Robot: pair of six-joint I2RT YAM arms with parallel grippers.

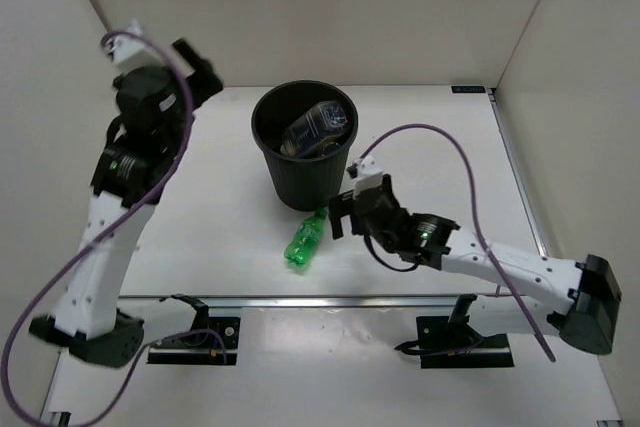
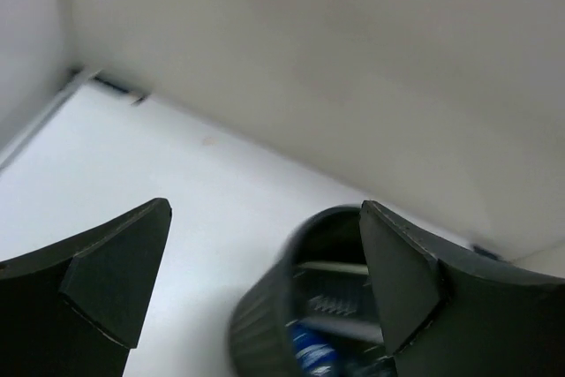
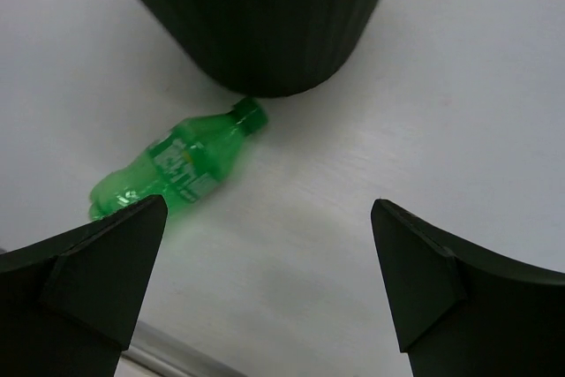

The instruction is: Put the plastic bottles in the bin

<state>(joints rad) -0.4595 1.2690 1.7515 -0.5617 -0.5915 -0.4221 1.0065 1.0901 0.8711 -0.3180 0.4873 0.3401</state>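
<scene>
The round black bin [image 1: 268,162] stands mid-table, with clear bottles [image 1: 318,127] lying inside it. In the left wrist view a blue-labelled bottle [image 2: 313,350] shows inside the bin [image 2: 260,324]. An all-green bottle [image 1: 305,240] lies on its side on the table just in front of the bin, its cap touching the bin's base. My left gripper [image 1: 205,72] hangs open and empty, high up left of the bin [image 2: 260,280]. My right gripper [image 1: 340,212] is open and empty, low over the table right of the green bottle [image 3: 172,169], below the bin [image 3: 265,15].
White walls enclose the table on the left, back and right. A metal rail [image 1: 300,299] runs along the near edge. A purple cable [image 1: 450,142] loops above the right arm.
</scene>
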